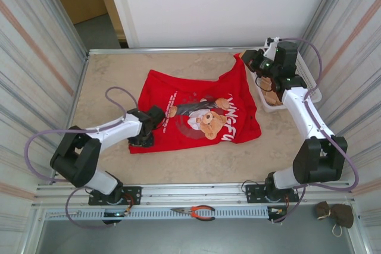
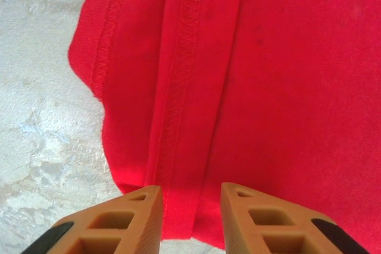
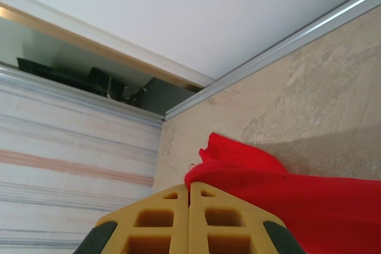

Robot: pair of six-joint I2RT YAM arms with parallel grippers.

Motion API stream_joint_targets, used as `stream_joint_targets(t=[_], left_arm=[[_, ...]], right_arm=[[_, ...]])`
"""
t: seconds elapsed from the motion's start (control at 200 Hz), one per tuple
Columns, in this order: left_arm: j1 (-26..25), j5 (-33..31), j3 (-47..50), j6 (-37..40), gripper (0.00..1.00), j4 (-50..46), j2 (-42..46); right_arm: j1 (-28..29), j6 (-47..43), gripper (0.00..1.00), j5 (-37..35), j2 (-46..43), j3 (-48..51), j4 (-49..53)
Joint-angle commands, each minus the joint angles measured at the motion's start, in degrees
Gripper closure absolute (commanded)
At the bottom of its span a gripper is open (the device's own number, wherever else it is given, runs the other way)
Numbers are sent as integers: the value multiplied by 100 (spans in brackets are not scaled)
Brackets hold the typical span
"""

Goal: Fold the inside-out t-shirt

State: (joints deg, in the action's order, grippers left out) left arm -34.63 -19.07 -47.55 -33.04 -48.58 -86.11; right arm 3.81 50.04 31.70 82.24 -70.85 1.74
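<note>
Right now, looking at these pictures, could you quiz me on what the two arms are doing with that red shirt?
1. True or false: the right gripper is shut on a pinch of the red t-shirt.
2. What is printed on the t-shirt? A) a teddy bear B) a sailing boat C) a sunflower
3. Which gripper hangs over the t-shirt's stitched hem with its jaws apart?
Key: 1 true; 2 A; 3 the left gripper.
</note>
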Motion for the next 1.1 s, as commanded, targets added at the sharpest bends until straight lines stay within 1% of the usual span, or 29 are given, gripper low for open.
stream_joint_targets(t=[0.0,0.12,0.291,0.401,0.451,0.571,0.701,0.777,0.857,0.902,0.967,1.097], left_arm=[[-92,-289,50,-218,68,33,-179],[-120,-387,26,-360,68,-81,-288],[-102,-446,110,-514,69,-184,-189],[-24,-344,221,-541,78,-174,-144],[21,-283,246,-537,79,-154,-127],[152,-205,307,-502,100,-140,-11],[287,-282,208,-326,100,-220,397],[296,-357,-211,-51,100,-526,758],[321,-288,-823,328,100,-871,1212],[380,-63,-1177,628,100,-934,1477],[547,485,-1579,932,100,-935,1842],[1114,1996,-1951,1334,100,-460,2594]], right_arm=[[-65,-144,100,55,-215,32,-114],[-117,-125,100,93,-225,1,-111],[-208,-93,100,144,-249,-8,-125],[-266,-74,100,162,-287,0,-137],[-301,-56,100,183,-309,3,-147],[-379,-12,100,215,-350,17,-174],[-461,30,100,252,-375,6,-187],[-564,48,100,298,-392,6,-200],[-760,121,100,327,-404,6,-224],[-903,178,100,359,-424,9,-243],[-1111,229,100,349,-454,6,-235],[-1538,412,100,412,-504,42,-309]])
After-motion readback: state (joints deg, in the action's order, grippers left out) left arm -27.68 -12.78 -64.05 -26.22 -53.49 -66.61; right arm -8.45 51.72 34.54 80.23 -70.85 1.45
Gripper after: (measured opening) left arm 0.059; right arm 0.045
